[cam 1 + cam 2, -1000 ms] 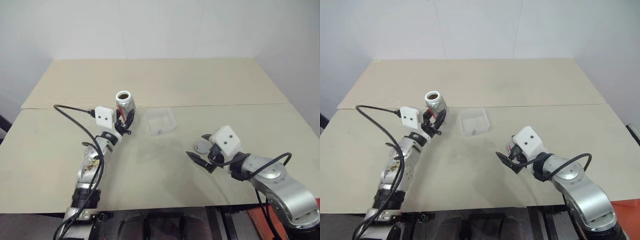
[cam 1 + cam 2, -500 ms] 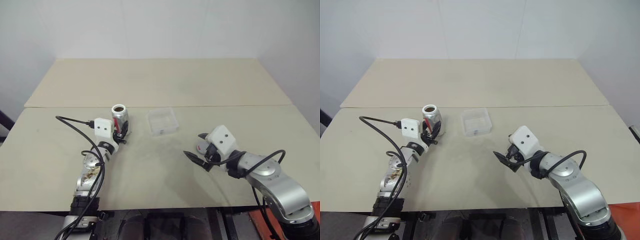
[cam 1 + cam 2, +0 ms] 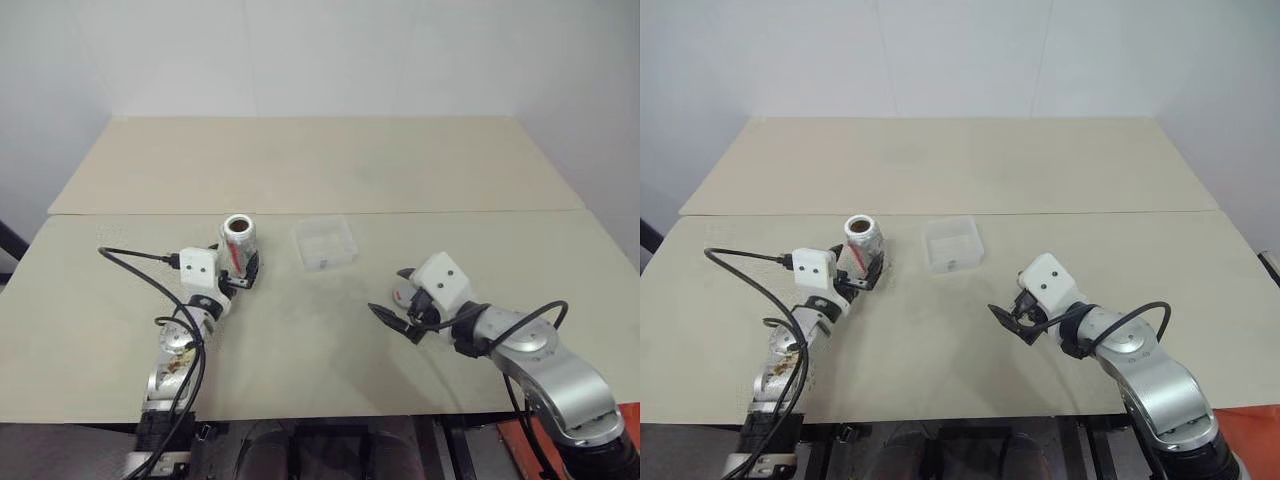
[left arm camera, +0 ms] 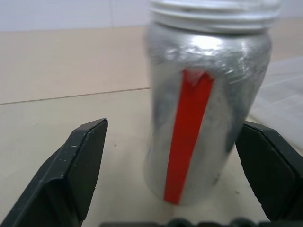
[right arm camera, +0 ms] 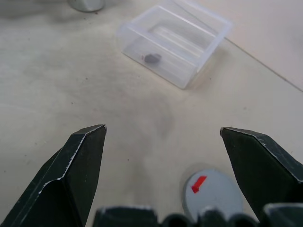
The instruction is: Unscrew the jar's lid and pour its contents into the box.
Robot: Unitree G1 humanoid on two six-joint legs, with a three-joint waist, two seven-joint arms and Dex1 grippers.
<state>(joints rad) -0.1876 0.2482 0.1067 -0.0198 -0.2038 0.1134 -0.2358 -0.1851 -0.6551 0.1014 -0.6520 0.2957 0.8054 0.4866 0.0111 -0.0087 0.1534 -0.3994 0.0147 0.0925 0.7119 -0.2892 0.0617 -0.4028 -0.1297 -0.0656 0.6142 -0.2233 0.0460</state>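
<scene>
left wrist view: the left gripper (image 4: 177, 165) stands wide around the upright, uncapped jar (image 4: 206, 104), clear of it; right gripper (image 5: 163, 172) wide, lid (image 5: 211, 191) at its five o'clock.

From the head camera I get even, soft, fairly bright light over the pale desk (image 3: 330, 170), with only faint shadows under the arms and no hard glare. In the left wrist view the jar (image 4: 208, 101) shows bright smeared highlights on its silvery side and looks a little soft, its rim washed out near the picture's edge. The right wrist view is sharper; the clear box (image 5: 177, 40) there catches light along its rims.
</scene>
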